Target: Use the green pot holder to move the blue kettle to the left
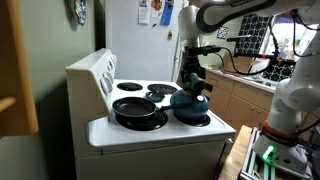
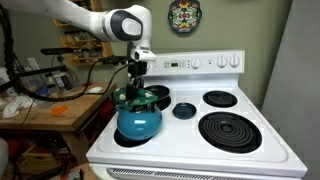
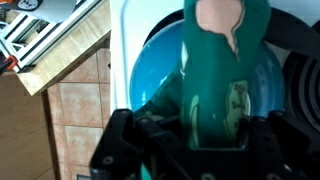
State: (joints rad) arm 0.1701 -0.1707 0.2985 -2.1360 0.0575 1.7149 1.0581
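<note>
Pinching the green pot holder [image 3: 215,75] between jaws pressed together, with the cloth folded over the arched handle of the blue kettle [image 2: 137,122]. Cannot see the handle itself under the cloth. Reads in the wrist view as a green strip leading straight away from the jaws over the blue dome. Presumably lies along the handle, long axis crosswise to the closing direction.

Locating the kettle on the stove [image 2: 190,150]: front burner, by the stove's edge next to the wooden worktop [image 2: 75,110]. Sits or hangs directly beneath the jaws, centred and upright. Cannot tell whether the base rests on the stove's coil or just clears it.

Noting the black frying pan [image 1: 138,112] on the stove just behind the kettle, on the back burner.

Judging the step in hand: grip made, sideways carry done, release not yet done.

Judging the coming move: calls for opening the jaws to leave the kettle on the front burner. Expect the floppy cloth to let the handle pivot or slip. Watch for swing, and for the stove's edge close by on the worktop side.
</note>
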